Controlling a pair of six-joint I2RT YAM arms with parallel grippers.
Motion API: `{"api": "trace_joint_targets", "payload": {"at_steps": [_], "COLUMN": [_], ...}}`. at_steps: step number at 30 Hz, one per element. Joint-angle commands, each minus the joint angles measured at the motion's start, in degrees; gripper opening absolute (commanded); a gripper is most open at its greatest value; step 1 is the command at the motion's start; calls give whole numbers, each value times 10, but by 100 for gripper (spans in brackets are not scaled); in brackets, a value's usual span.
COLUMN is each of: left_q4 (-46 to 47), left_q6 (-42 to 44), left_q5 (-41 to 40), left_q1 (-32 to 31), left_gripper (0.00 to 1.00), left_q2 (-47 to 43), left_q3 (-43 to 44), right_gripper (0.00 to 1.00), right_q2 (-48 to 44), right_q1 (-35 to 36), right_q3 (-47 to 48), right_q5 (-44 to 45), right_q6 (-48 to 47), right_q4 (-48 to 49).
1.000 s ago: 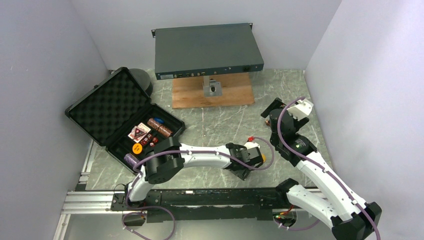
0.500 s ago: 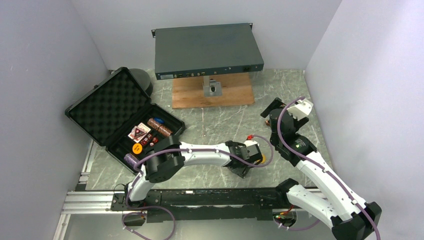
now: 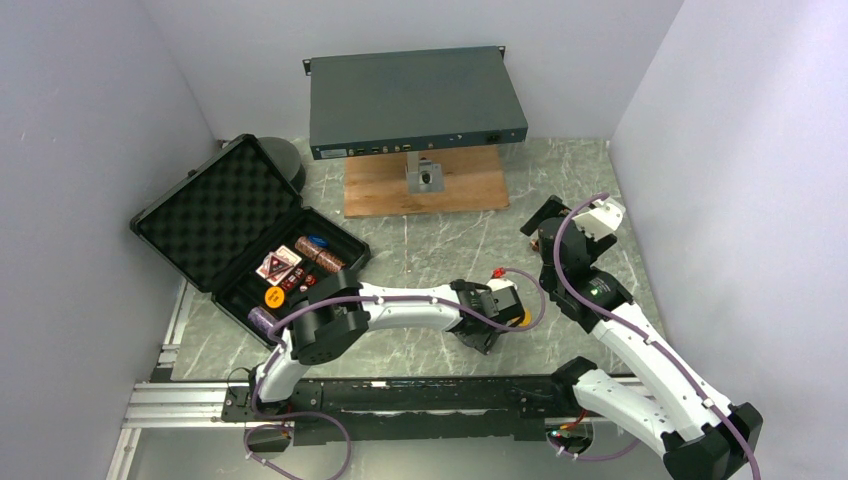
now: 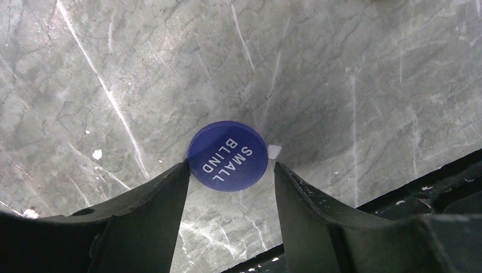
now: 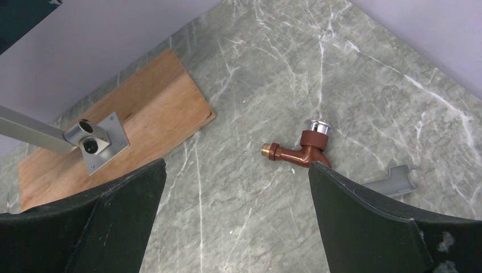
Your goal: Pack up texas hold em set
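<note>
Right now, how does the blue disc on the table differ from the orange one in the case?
The blue disc lies on the marble table between the fingers of the left gripper; the orange disc sits in the black case among other pieces. The blue disc reads SMALL BLIND; the orange disc's print is too small to read. Both are round and lie flat.

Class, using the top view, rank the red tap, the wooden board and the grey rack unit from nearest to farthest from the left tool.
Measured from the left tool:
1. The tap, just beyond it, mid-table.
2. The board, farther back, centre.
3. The rack unit, farthest, raised above the board at the back.
</note>
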Motion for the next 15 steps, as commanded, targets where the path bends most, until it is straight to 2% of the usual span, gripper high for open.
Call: {"api": "trace_joint_targets", "payload": {"at_steps": [1, 12, 15], "left_q4": [9, 10, 15], "left_q6": [-9, -9, -9], "left_q5": [8, -3, -6], "left_q1": [8, 8, 8], "left_gripper": [62, 56, 51], "left_q2": [46, 57, 54], "left_q3": [-1, 2, -3], "right_gripper": [100, 100, 100], "right_q2": [-4, -5, -5], "right_q1": [-1, -1, -1], "right_q3": [-3, -4, -5], "right_q5": [1, 0, 0], "right_q6": [-8, -8, -8], "right_q4": [18, 20, 20]}}
